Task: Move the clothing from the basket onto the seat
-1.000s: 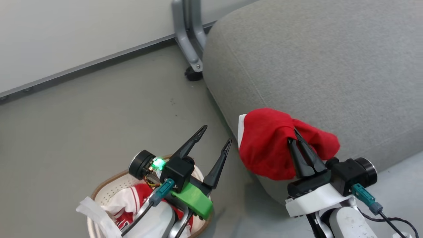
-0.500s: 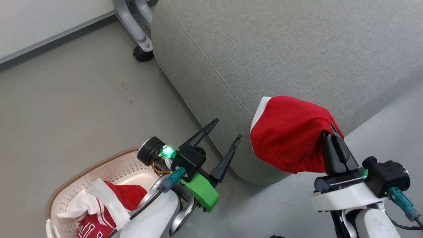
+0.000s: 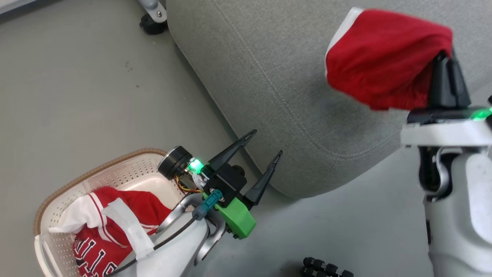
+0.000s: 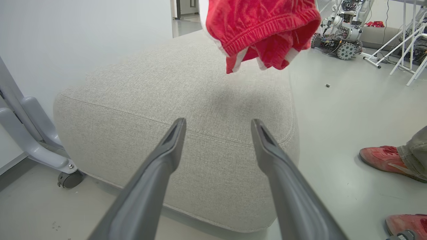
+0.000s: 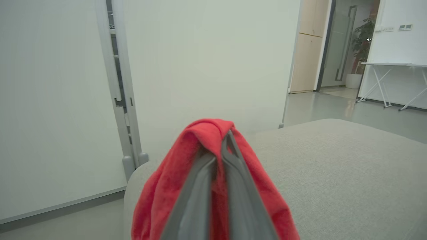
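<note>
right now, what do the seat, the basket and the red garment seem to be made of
seat: woven upholstery fabric, matte light grey; weave and stitched seams show.
basket: probably moulded plastic, smooth cream; rows of holes, brown woven-look rim.
red garment: soft knit cloth, perhaps cotton; it drapes, with gathered elastic band and white trim.

Pale arms [image 3: 461, 200], green bracket [image 3: 235, 220], teal plug [image 3: 207, 202]; left gripper [image 3: 267, 142] seemingly black.

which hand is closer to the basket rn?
Left. The left hand sits open just past the basket rim, fingers pointing at the seat. The right hand is far off above the seat, shut on a red garment.
</note>
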Controlling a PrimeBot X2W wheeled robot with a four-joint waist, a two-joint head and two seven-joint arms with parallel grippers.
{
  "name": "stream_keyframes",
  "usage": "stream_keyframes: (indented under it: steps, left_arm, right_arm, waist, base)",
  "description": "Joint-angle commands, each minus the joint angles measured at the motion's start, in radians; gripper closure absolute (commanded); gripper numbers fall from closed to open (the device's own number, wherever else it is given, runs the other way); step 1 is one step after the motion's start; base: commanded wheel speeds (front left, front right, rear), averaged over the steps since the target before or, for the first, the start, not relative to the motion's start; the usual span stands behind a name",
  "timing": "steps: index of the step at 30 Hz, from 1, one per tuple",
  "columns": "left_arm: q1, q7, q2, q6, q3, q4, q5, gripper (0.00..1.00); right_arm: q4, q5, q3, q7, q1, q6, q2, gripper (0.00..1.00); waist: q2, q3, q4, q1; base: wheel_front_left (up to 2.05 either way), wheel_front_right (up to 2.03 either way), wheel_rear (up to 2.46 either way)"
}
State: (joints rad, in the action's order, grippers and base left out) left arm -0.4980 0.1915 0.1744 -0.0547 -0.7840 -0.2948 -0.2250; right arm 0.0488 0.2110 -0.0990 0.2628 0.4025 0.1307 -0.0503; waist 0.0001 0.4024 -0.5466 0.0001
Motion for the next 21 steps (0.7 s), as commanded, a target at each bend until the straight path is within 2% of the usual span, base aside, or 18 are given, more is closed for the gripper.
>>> stream_keyframes:
  steps: [1, 6, 10, 16, 21]
  left_arm:
    - [-0.022, -0.005, 0.007, -0.007, -0.004, 0.007, 0.012, 0.00]
    - [-0.067, -0.017, -0.005, -0.023, -0.033, 0.030, 0.026, 0.00]
    - [-0.097, -0.005, -0.023, -0.025, -0.046, 0.036, 0.033, 0.00]
    - [-0.135, 0.015, -0.049, -0.028, -0.061, 0.026, 0.040, 0.00]
    - [-0.153, 0.031, -0.054, -0.023, -0.061, 0.012, 0.039, 0.00]
  right_arm:
    - [0.019, -0.024, -0.027, 0.003, 0.059, 0.000, 0.000, 1.00]
    - [0.127, -0.122, -0.169, 0.003, 0.264, 0.000, -0.027, 1.00]
    - [0.231, -0.171, -0.257, 0.003, 0.391, -0.001, -0.084, 1.00]
    - [0.368, -0.238, -0.357, 0.003, 0.477, -0.001, -0.137, 1.00]
    - [0.442, -0.282, -0.422, 0.003, 0.482, -0.001, -0.138, 1.00]
  waist:
    - [-0.0001, 0.072, 0.071, -0.0001]
    - [-0.0001, 0.147, 0.164, -0.0001]
    - [-0.0001, 0.186, 0.231, -0.0001]
    - [-0.0001, 0.230, 0.314, -0.0001]
    - [-0.0001, 0.255, 0.353, -0.0001]
  base:
    - [0.00, 0.00, 0.00]
    - [0.00, 0.00, 0.00]
    - [0.00, 0.00, 0.00]
    - [0.00, 0.00, 0.00]
    - [0.00, 0.00, 0.00]
